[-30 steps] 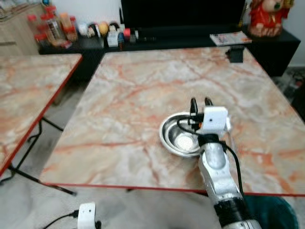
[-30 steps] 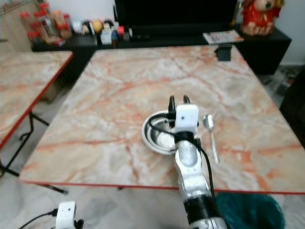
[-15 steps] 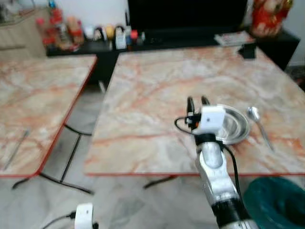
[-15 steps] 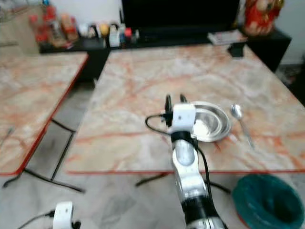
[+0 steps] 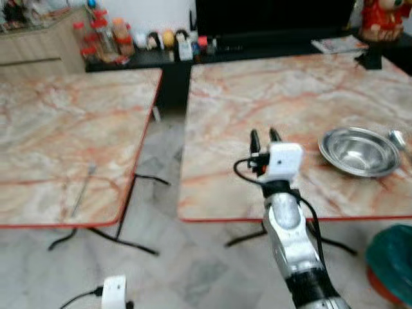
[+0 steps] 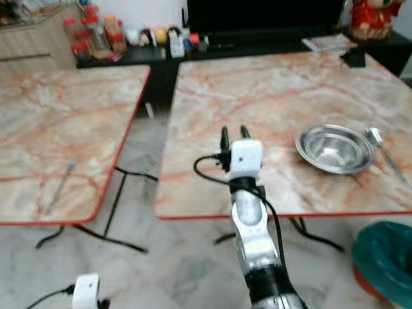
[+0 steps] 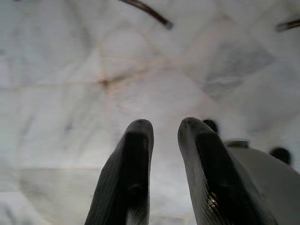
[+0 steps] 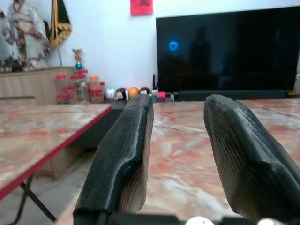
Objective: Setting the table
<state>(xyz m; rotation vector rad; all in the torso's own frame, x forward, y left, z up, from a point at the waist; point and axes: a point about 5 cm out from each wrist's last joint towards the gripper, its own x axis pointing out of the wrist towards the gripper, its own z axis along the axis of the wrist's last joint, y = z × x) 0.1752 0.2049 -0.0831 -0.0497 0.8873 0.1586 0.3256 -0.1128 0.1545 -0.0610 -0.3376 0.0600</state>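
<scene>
Right gripper [image 5: 262, 136] held up over the near edge of the right table [image 5: 270, 96], fingers spread, empty. Left gripper [image 7: 161, 140] hangs over the floor, fingers slightly apart, empty. Steel bowl [image 5: 359, 150] and spoon [image 6: 380, 143] already set on that table, right side. A utensil [image 5: 82, 190] lies on the left table [image 5: 58, 135], likely next. View has swung left since earlier; bowl now sits right of the gripper.
</scene>
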